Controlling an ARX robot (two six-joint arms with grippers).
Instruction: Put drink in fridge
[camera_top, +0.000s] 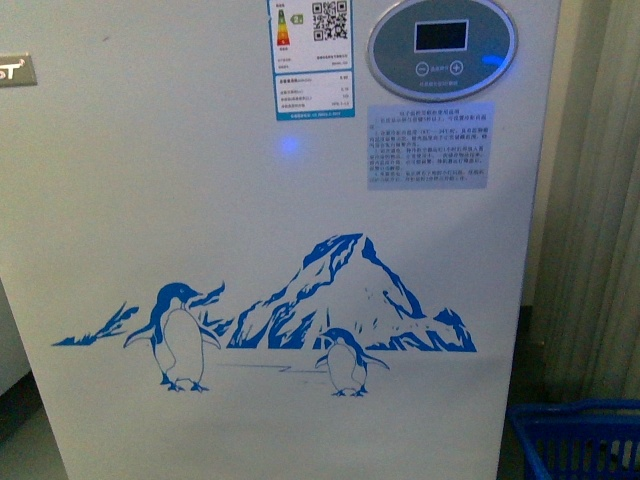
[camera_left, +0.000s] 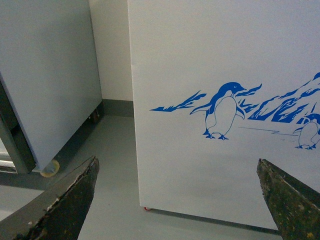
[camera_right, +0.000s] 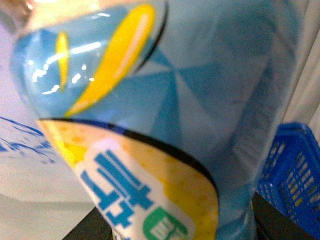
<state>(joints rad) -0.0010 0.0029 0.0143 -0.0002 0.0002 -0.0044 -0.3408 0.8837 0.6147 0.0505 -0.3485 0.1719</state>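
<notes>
The fridge (camera_top: 260, 200) fills the front view: a white front with a blue penguin-and-mountain graphic and an oval grey display panel (camera_top: 441, 47) at the top. Its lid is out of view. It also shows in the left wrist view (camera_left: 210, 60), standing on the grey floor. My left gripper (camera_left: 177, 170) is open and empty, facing the fridge's lower front corner. My right gripper is shut on the drink (camera_right: 165, 115), whose blue label with yellow marks fills the right wrist view; the fingertips show at the bottom on either side of it. Neither arm shows in the front view.
A blue plastic basket (camera_top: 580, 440) stands on the floor right of the fridge and shows in the right wrist view (camera_right: 292, 175). A plain grey-white cabinet on wheels (camera_left: 45, 75) stands left of the fridge. A curtain (camera_top: 600, 200) hangs at the right.
</notes>
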